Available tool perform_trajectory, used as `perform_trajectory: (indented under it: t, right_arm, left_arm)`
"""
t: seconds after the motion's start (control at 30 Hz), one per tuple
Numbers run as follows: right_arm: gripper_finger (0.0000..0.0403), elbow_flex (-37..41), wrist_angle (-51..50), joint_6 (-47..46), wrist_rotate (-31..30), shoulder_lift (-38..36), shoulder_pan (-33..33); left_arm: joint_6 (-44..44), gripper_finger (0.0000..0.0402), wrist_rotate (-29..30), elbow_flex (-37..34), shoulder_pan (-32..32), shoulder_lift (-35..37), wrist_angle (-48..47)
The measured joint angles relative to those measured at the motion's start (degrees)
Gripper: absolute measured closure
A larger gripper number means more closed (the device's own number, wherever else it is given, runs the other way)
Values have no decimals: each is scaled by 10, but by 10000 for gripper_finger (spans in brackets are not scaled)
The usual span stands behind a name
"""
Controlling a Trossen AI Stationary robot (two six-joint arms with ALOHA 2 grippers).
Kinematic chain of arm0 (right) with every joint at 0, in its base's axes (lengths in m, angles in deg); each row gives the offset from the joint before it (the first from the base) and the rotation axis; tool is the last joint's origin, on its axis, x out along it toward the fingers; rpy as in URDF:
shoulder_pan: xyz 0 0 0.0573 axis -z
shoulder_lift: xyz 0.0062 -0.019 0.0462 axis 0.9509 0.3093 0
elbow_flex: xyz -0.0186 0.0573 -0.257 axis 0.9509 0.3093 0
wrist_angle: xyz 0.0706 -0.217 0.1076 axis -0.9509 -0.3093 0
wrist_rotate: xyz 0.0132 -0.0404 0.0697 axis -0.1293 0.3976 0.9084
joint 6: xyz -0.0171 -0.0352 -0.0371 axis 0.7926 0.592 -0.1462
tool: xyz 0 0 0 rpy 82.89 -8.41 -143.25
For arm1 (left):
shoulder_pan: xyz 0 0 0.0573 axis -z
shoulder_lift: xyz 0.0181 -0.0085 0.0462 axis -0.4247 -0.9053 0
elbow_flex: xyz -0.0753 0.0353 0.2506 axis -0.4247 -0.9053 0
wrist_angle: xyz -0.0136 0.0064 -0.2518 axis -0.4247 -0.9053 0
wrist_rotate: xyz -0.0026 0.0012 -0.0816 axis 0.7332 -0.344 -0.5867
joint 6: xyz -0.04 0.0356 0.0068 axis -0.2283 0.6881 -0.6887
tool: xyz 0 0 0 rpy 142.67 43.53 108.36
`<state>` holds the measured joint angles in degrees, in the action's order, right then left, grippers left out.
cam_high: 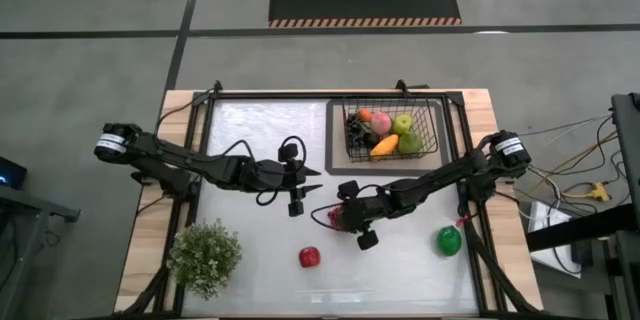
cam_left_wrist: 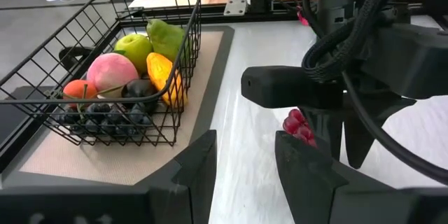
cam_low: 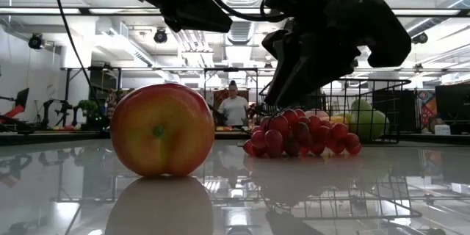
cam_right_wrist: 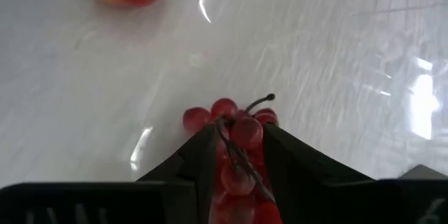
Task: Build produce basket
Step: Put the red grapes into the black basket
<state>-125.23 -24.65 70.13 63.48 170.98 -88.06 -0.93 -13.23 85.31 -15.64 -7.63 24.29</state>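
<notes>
The red grapes (cam_low: 301, 135) lie on the table's middle, and my right gripper (cam_right_wrist: 238, 138) is down over them, closing on the bunch (cam_high: 334, 218). My left gripper (cam_high: 318, 173) hovers open just to the left of them, holding nothing (cam_left_wrist: 245, 141). The black wire basket (cam_high: 437, 120) stands at the far right and holds a peach (cam_left_wrist: 110, 70), mango (cam_left_wrist: 159, 70), green apple (cam_left_wrist: 133, 45), pear, tangerine and dark grapes (cam_left_wrist: 105, 112). A red apple (cam_high: 309, 256) and a green pepper (cam_high: 449, 241) rest on the table near its front edge. My right gripper is closing its two fingers around the red grape bunch, at the stem end (cam_right_wrist: 234, 140) of the cluster. The fingers slant down from above and from the table's right side. The bunch's underside (cam_low: 297, 151) rests on the table.
A bushy potted plant (cam_high: 205, 257) stands at the near left corner. The red apple looms large in the low view (cam_low: 162, 130). The basket sits on a tan mat (cam_left_wrist: 105, 157). A person (cam_low: 233, 109) stands in the room beyond the table.
</notes>
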Motion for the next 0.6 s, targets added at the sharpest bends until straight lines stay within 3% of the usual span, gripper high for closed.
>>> perform_trajectory:
  t: [0.37,0.6]
  right_arm:
    - [321,13,5,0,1,0,3]
    - [360,17,9,2,2,-1,3]
  left_arm:
    - [1,273,0,0,0,0,0]
    - [1,273,0,0,0,0,0]
